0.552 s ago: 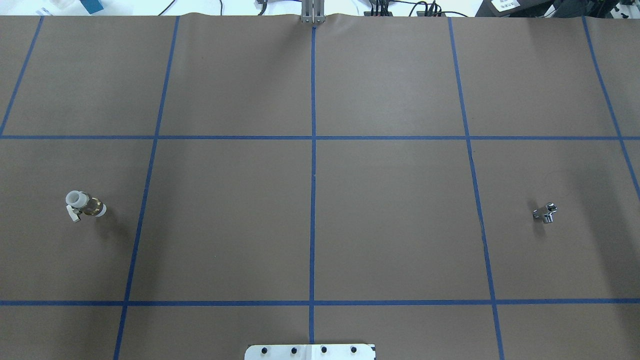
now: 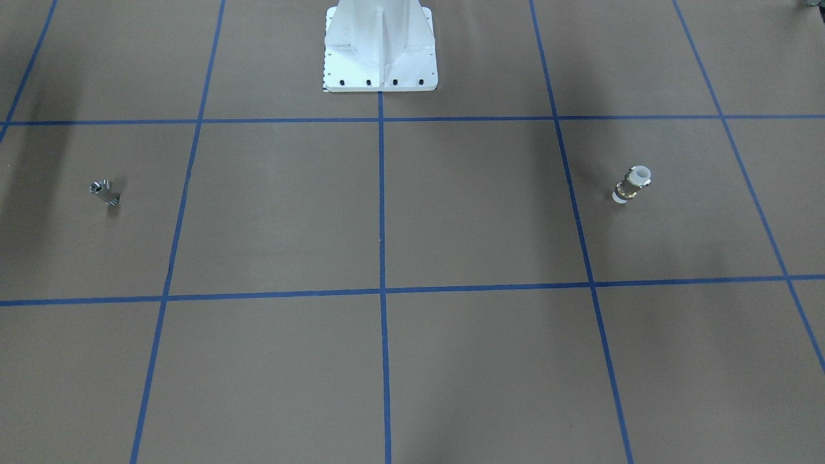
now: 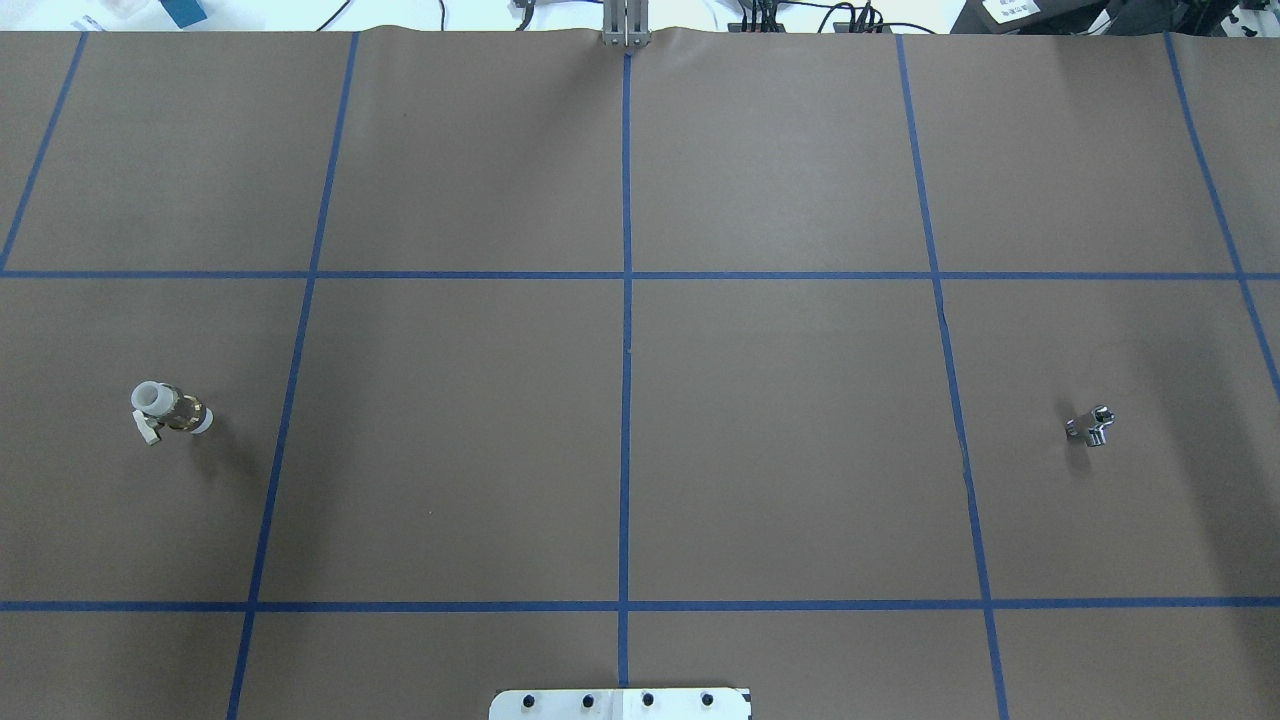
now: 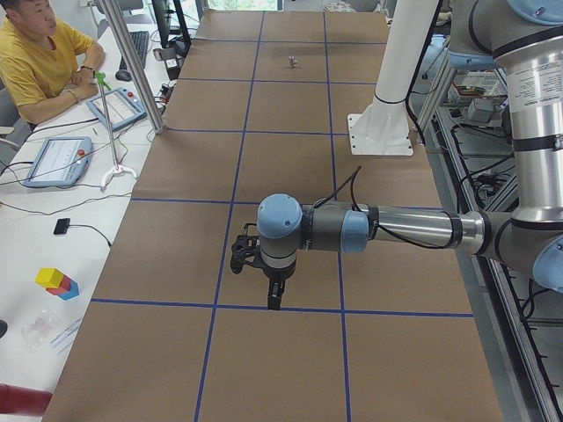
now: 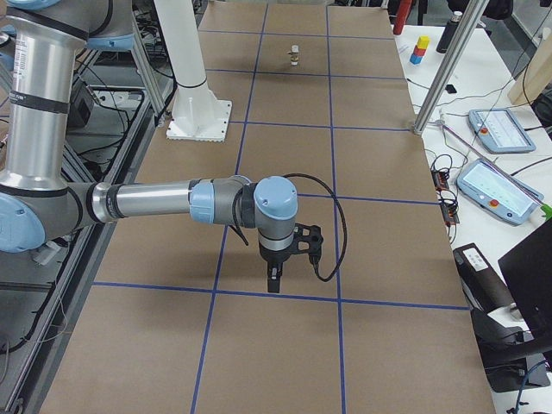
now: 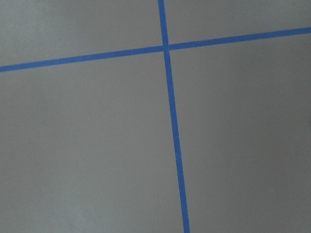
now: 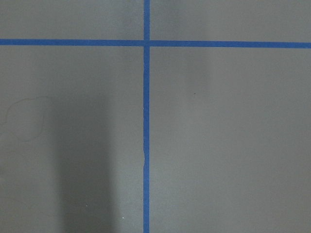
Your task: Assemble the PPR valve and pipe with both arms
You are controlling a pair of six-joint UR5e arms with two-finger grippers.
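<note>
We're watching the PPR valve [image 3: 170, 410] standing on end at the middle left of the overhead view, white mouth up, its long axis looking vertical. The pipe [image 3: 1090, 426] is lying at the middle right, well apart from it across the brown bench [image 3: 780, 450]. Neither arm is showing from overhead. From the side cameras, the left tool [image 4: 274, 297] is hanging high over a blue tape line [image 4: 176, 304], pointing down, and the right tool [image 5: 273, 280] is doing the same at its own end. We cannot tell whether either is open or closed. Both wrist cameras are showing only bare bench and tape. We're judging the valve as the left arm's pick and the pipe as the right's, each part sitting on that arm's side, with a top-down approach looking right for the upright valve.
</note>
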